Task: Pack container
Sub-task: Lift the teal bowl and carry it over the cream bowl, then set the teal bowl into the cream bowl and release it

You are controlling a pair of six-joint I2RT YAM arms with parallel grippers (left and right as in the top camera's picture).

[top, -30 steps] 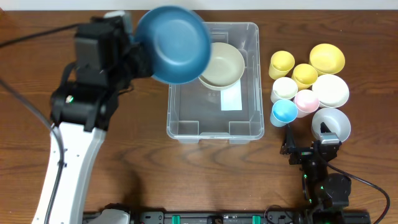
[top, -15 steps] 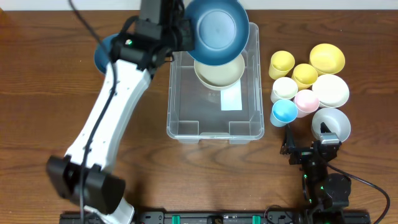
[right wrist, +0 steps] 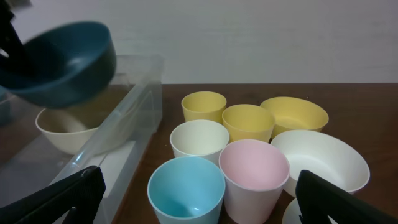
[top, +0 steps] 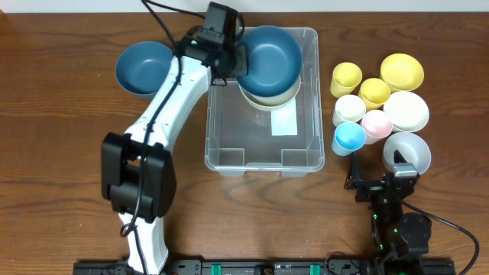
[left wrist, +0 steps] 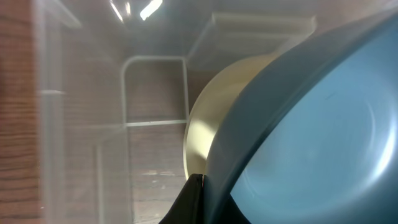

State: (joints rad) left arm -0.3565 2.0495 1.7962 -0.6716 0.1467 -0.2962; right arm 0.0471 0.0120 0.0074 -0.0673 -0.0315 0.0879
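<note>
1. Overhead view: a brown wooden table (top: 61,114) carried everything.
2. The large clear plastic rectangular container (top: 229,162) stood at the table's middle, with a white label (top: 284,122) on its floor.
3. The left arm (top: 164,114) reached from the near edge to the container's far left corner.
4. A dark blue round plastic bowl (top: 269,55) hung tilted over the container's far end. It was above a cream round bowl (top: 269,98) that sat inside; whether the two touched could not be told.
5. A second dark blue bowl (top: 144,66) sat on the table just left of the container.
6. To the right, outside the container, clustered a yellow bowl (top: 402,71), a white bowl (top: 406,111) and a pale grey bowl (top: 416,145). With them were two yellow cups (top: 346,76), a white cup (top: 349,108), a pink cup (top: 376,122) and a light blue cup (top: 350,136).
7. The left gripper (top: 233,61) was clamped tight on the dark blue round plastic bowl's rim.
8. The right gripper (top: 380,179) sat near the front edge, its jaws spread wide, holding nothing.
</note>
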